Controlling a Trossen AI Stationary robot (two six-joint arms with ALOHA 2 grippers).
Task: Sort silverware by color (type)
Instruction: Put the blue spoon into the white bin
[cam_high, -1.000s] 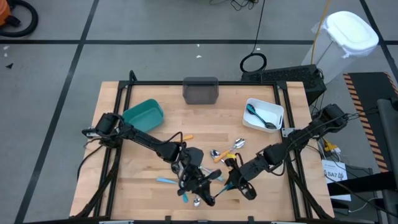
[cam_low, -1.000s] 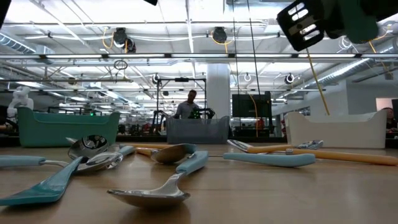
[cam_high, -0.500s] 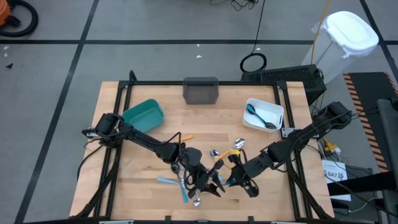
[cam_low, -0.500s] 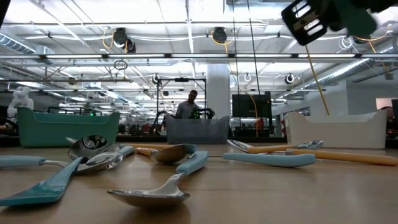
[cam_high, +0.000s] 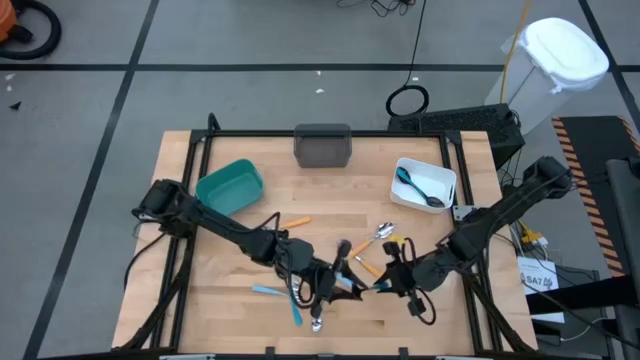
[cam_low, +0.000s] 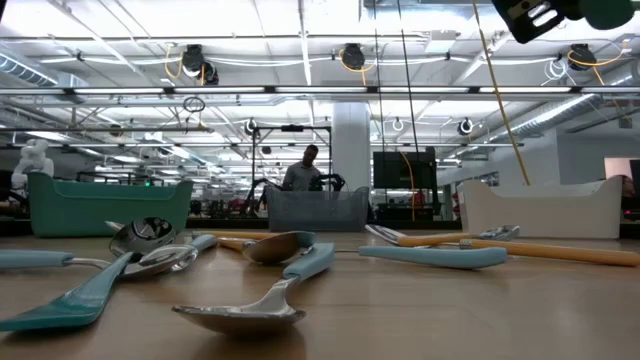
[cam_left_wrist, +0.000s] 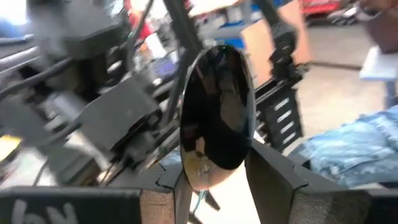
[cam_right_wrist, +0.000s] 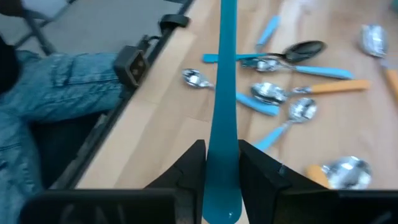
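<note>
A spoon with a black bowl (cam_left_wrist: 217, 106) and teal handle (cam_right_wrist: 222, 74) hangs in the air between my two grippers, above the near middle of the table (cam_high: 358, 287). My right gripper (cam_right_wrist: 222, 148) (cam_high: 386, 285) is shut on its handle. My left gripper (cam_left_wrist: 217, 167) (cam_high: 337, 280) is open, one finger on each side of the bowl; whether they touch it, I cannot tell. More silverware (cam_high: 300, 305) (cam_right_wrist: 280, 93) (cam_low: 250, 305), with blue and orange handles, lies flat on the wood below and around them. My right gripper pinches the teal handle near its free end (cam_right_wrist: 222, 134) between its two fingers. The fingers come from the table's right, slanting a little down, and the handle runs straight on ahead of them. The spoon is lifted clear of the table.
A teal bin (cam_high: 230, 185) stands at the far left and a grey bin (cam_high: 322, 146) at the far middle. A white bin (cam_high: 425, 185) at the far right holds a black-bowled blue spoon. A person's leg in jeans (cam_right_wrist: 56, 93) is beside the near edge rail (cam_right_wrist: 134, 62).
My left gripper has opened around the spoon's bowl, rolled its wrist and risen a little. My right gripper has carried the spoon's handle end up and toward the table's right edge.
</note>
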